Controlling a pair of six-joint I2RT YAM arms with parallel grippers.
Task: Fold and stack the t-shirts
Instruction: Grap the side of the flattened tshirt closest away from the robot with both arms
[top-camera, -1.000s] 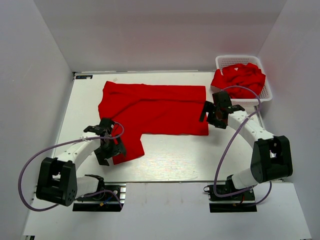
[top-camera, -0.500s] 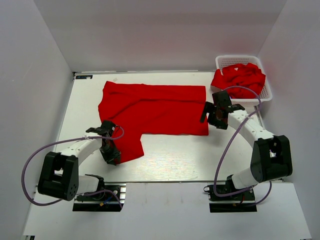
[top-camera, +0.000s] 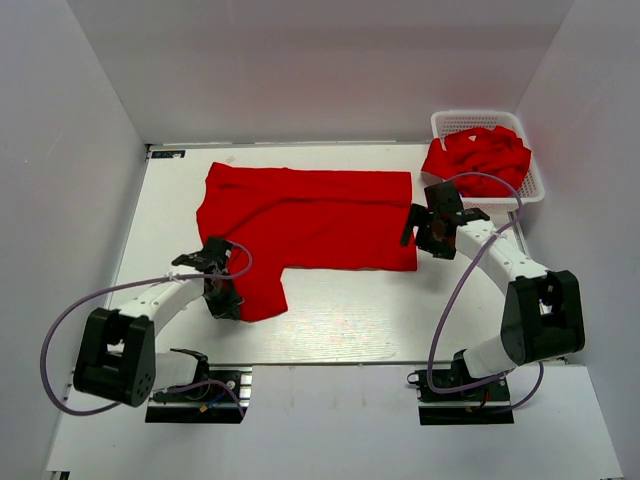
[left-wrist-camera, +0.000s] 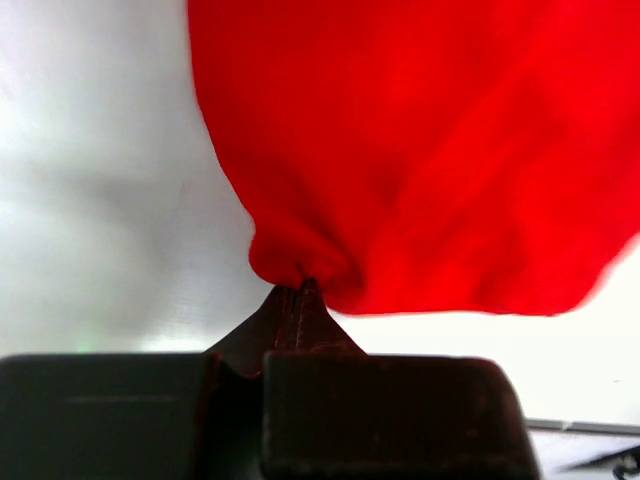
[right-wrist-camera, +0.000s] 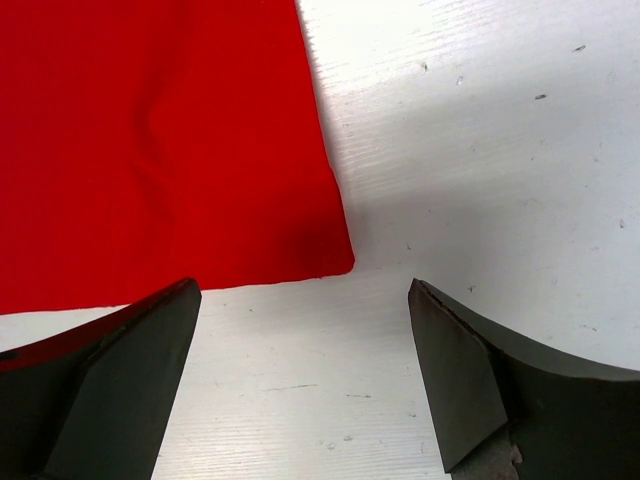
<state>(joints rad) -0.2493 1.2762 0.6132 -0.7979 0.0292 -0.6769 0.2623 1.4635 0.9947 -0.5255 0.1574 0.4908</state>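
Note:
A red t-shirt (top-camera: 310, 215) lies spread flat across the white table, one sleeve reaching toward the near left. My left gripper (top-camera: 222, 300) is at that sleeve's near corner. In the left wrist view the left gripper (left-wrist-camera: 298, 290) is shut, pinching a bunched fold of the t-shirt (left-wrist-camera: 420, 150) at its edge. My right gripper (top-camera: 425, 232) hovers at the shirt's right hem. Seen from the right wrist, this gripper (right-wrist-camera: 302, 288) is open over bare table, just off the t-shirt's (right-wrist-camera: 160, 140) near corner, holding nothing.
A white lattice basket (top-camera: 530, 175) stands at the back right with more crumpled red shirts (top-camera: 480, 155) piled in it. White walls enclose the table on three sides. Purple cables loop from both arms.
My left gripper went from open to shut on the sleeve's edge and shifted slightly in over the fabric. The right arm has not moved.

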